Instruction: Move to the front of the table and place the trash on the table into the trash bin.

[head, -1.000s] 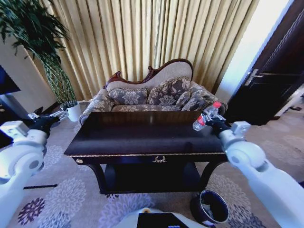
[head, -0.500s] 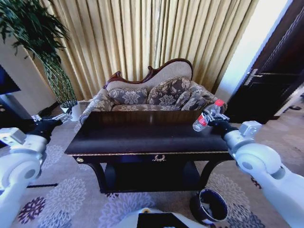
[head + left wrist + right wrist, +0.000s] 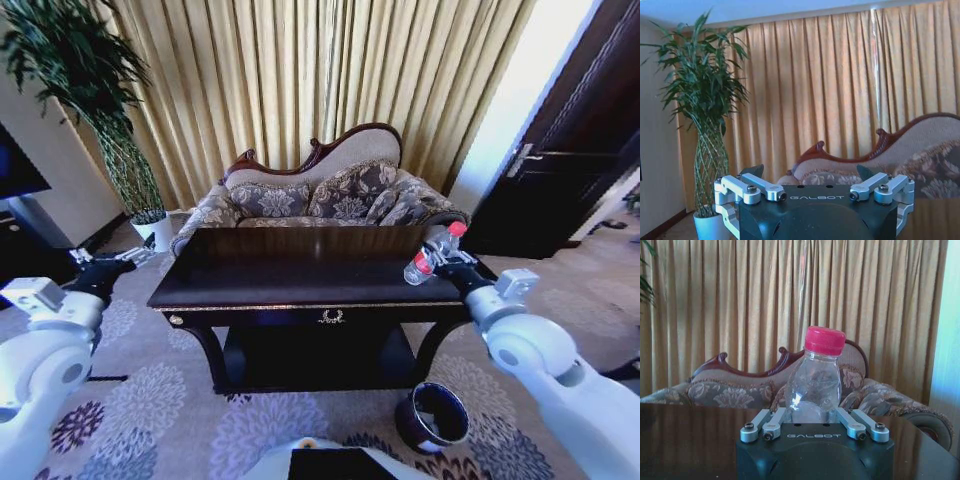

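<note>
The dark glossy table (image 3: 300, 285) stands straight ahead. A clear plastic bottle (image 3: 432, 250) with a red cap and red label is the trash in sight. My right gripper (image 3: 440, 263) is shut on it, holding it tilted above the table's right end. In the right wrist view the bottle (image 3: 815, 382) sits upright between the fingers of the right gripper (image 3: 807, 416). The round dark trash bin (image 3: 432, 415) stands on the carpet by the table's front right leg. My left gripper (image 3: 122, 260) hovers open off the table's left end, and the left wrist view shows this gripper (image 3: 810, 172) holding nothing.
A patterned sofa (image 3: 320, 195) sits right behind the table, with curtains beyond it. A tall plant in a white pot (image 3: 155, 228) stands at the back left, and a dark cabinet (image 3: 25, 245) at the far left. A dark door (image 3: 570, 170) is on the right.
The whole head view has shifted, so the camera moved; the table and bin sit slightly differently in the picture. The right gripper still holds the bottle. The left arm stays out to the left.
</note>
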{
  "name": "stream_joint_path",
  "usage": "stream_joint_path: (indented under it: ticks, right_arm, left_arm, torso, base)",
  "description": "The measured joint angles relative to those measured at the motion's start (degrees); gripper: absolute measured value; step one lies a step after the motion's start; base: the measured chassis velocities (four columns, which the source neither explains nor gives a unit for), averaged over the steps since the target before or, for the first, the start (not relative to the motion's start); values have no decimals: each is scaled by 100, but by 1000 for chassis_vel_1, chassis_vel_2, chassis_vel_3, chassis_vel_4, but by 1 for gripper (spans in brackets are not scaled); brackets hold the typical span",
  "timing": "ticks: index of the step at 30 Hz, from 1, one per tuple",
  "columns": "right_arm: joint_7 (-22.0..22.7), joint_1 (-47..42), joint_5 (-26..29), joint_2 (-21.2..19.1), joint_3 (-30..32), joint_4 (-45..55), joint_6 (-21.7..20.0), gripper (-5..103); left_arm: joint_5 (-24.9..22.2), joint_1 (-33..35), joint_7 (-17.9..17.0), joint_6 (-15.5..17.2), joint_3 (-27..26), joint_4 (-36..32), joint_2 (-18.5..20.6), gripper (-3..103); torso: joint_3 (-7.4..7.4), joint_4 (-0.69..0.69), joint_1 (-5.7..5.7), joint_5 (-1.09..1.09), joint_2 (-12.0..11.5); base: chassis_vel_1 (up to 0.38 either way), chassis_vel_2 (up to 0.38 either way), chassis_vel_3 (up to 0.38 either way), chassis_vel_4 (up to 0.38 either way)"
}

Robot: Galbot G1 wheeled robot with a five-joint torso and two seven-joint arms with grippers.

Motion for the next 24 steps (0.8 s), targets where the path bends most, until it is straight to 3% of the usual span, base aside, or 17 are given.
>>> stream_joint_path:
  ticks: [2, 6, 9, 24]
  right_arm:
    - [-20, 3, -179, 222, -1, -6, 31, 28]
    - [-81, -124, -302, 334, 38, 78, 39, 28]
    - [-152, -303, -555, 540, 65, 93, 105, 28]
    - [-292, -264, -1010, 715, -319, -419, 230, 28]
  left_arm:
    - [432, -47, 61, -51, 211, 49, -263, 100]
    - [497, -32, 108, -13, 256, -36, -487, 100]
    - [672, 9, 340, -83, 281, -11, -742, 100]
    - [750, -196, 470, -144, 470, 218, -853, 100]
  torso:
    - [0, 0, 1, -1, -1]
    - [0, 0, 1, 0, -1]
    - [0, 0, 0, -1, 0]
    - [-1, -1, -1, 0, 1]
  base:
    - [100, -110, -109, 107]
    - [131, -130, -133, 131]
    - [159, -150, -161, 147]
    - [153, -147, -145, 143]
